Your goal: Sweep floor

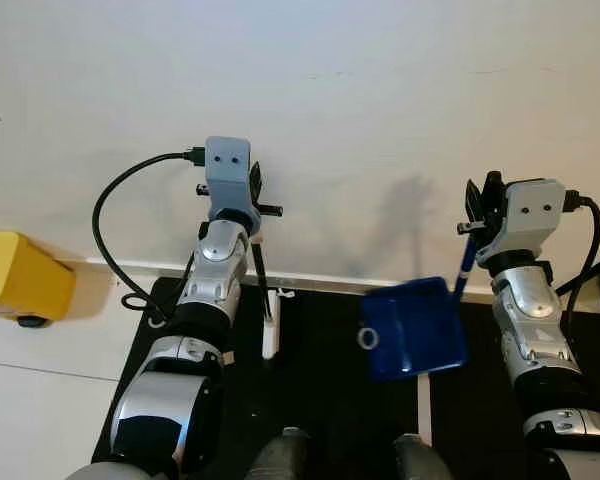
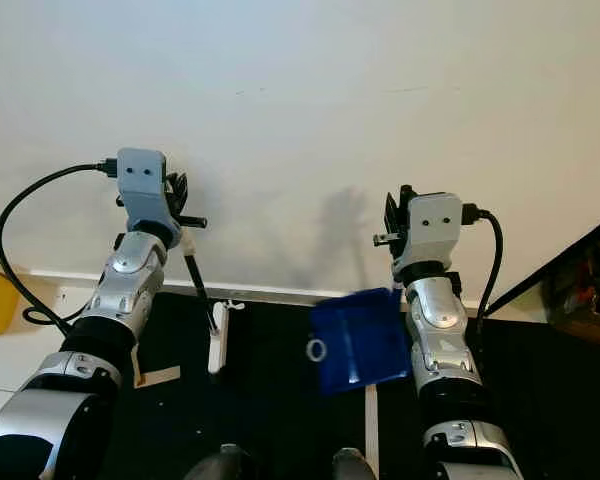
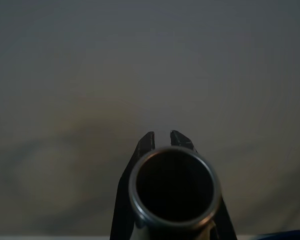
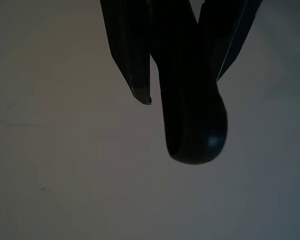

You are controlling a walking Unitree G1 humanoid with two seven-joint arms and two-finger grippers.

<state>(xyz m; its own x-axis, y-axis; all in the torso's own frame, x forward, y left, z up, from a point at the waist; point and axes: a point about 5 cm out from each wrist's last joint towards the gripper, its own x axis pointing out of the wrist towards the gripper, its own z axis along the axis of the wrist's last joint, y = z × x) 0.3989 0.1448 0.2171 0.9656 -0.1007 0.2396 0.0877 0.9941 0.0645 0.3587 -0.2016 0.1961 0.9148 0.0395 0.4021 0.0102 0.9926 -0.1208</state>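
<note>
A plain off-white wall (image 1: 380,90) fills the upper part of the head views, meeting a pale baseboard (image 1: 320,282) and, below it, a black mat (image 1: 320,370) beside white floor tiles (image 1: 40,390). One yellow box (image 1: 20,278) sits on the tiles at the robot's left, cut off by the frame edge.

Two arms are raised toward the wall. The left claw (image 1: 257,190) is closed around one thin dark broom handle (image 1: 263,280), which runs down to a white piece (image 1: 271,335) low over the mat; the broom's bristles cannot be made out. In the left wrist view the handle's hollow round end (image 3: 174,187) faces the camera, with two black fingertips (image 3: 148,141) just showing past it against the dim wall.

The right claw (image 1: 477,205) grips the blue handle (image 1: 462,272) of one blue dustpan (image 1: 412,328), which hangs tilted in front of the mat, a small ring (image 1: 368,339) at its left edge. In the right wrist view the dark rounded handle end (image 4: 195,135) sticks out between the black fingers (image 4: 132,60); everything there is shadowed and the dustpan's tray is hidden.

A black cable (image 1: 120,220) loops from the left wrist.
</note>
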